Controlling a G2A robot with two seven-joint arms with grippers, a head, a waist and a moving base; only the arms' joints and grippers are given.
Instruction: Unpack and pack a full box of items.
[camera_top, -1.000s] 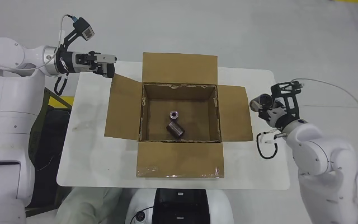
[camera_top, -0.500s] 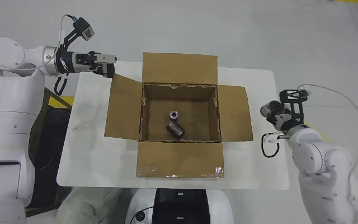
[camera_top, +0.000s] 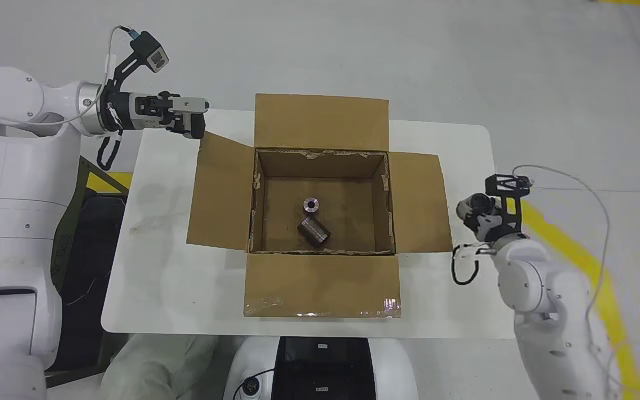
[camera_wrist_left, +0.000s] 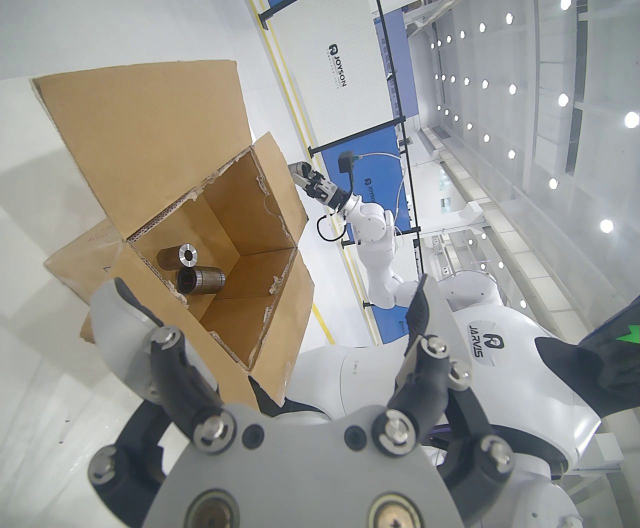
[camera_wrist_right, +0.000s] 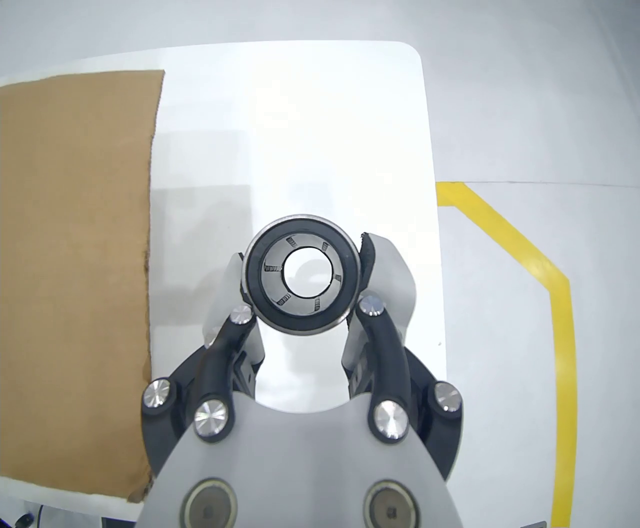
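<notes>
Right wrist view shows right gripper clenching a hollow bearing; left gripper gapes near box.

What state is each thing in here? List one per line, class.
Cardboard box: open, all four flaps spread out.
Two metal cylinders: loose inside the box.
Left gripper: open, empty, beside the box's left flap.
Right gripper: shut on a metal sleeve above the table.

The right gripper, clamped on a ring-faced metal sleeve, slid a short way along the cardboard box's right flap toward the robot. It drifted outward from the flap's edge, then came back just beside it.
</notes>
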